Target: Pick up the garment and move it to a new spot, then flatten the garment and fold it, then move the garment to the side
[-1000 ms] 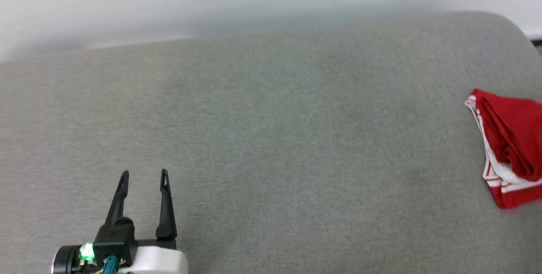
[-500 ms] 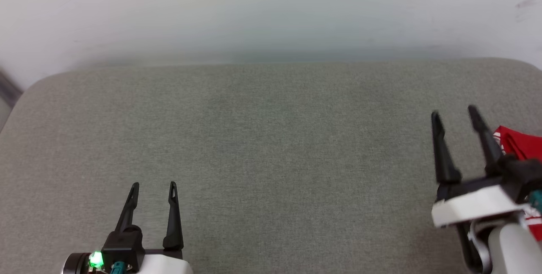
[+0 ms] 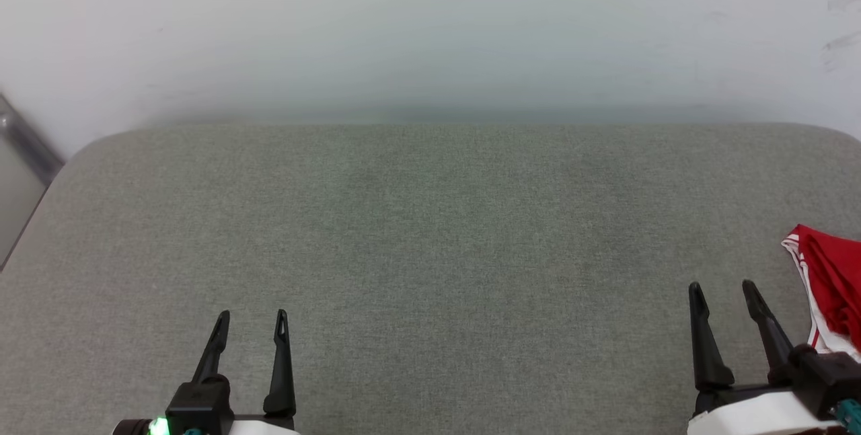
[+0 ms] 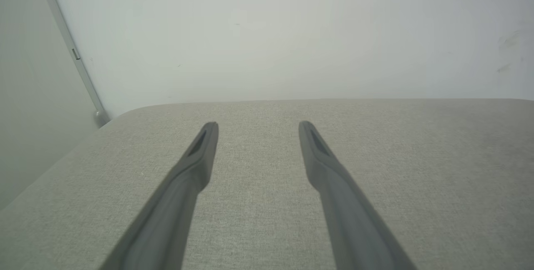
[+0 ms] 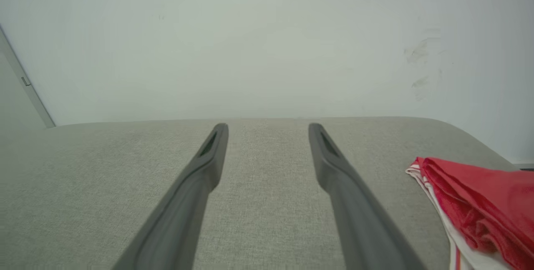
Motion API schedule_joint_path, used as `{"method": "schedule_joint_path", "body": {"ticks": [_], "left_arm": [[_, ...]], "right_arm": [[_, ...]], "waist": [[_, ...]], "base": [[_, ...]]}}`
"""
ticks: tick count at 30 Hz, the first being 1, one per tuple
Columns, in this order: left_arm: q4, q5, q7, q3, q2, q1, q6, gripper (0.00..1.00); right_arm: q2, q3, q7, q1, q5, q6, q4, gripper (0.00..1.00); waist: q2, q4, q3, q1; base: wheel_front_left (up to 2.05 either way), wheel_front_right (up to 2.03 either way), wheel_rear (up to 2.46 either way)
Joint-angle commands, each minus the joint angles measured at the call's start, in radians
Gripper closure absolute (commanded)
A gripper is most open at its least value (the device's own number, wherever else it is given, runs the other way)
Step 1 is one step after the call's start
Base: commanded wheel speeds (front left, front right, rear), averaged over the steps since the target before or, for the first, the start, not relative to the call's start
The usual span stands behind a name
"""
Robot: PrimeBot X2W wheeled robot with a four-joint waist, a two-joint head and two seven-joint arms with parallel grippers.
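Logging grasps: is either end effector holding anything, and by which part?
Nothing: the left end effector and right end effector are open, empty; garment lies untouched.

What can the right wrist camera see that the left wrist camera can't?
Right wrist view: the red garment, lying on the grey cushion to the right of the open right end effector. Left wrist view: the cushion's rounded left corner and the open left end effector. Shared: the cushion and the pale wall.
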Motion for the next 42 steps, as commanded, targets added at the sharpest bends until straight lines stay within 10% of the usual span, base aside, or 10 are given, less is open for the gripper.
{"method": "schedule_joint_path", "body": {"ticks": [1,11,12,42], "left_arm": [[0.004,-0.004,-0.002,0.002,-0.001,0.016,-0.007,0.0],[0.013,-0.01,-0.002,0.006,-0.005,0.023,-0.021,0.0],[0.014,-0.006,0.0,0.005,-0.005,0.017,-0.02,1.0],[0.105,-0.526,0.121,0.048,-0.002,-0.062,-0.073,1.0]], "right_arm": [[0.007,-0.005,-0.002,0.023,0.002,0.0,-0.011,0.0],[0.02,-0.009,-0.003,0.064,-0.004,0.0,-0.024,0.0],[0.014,-0.009,0.0,0.053,0.0,0.0,-0.019,1.0],[0.016,-0.023,0.126,-0.018,0.485,0.0,0.061,1.0]], "waist": [[0.0,0.0,-0.005,0.0002],[0.0,-0.001,-0.017,0.0002],[0.0,-0.001,-0.017,0.0002],[0.0,-0.011,-0.011,0.0002]], "base": [[0.0,0.0,0.0],[0.0,0.0,0.0],[0.0,0.0,0.0],[0.0,0.0,0.0]]}}
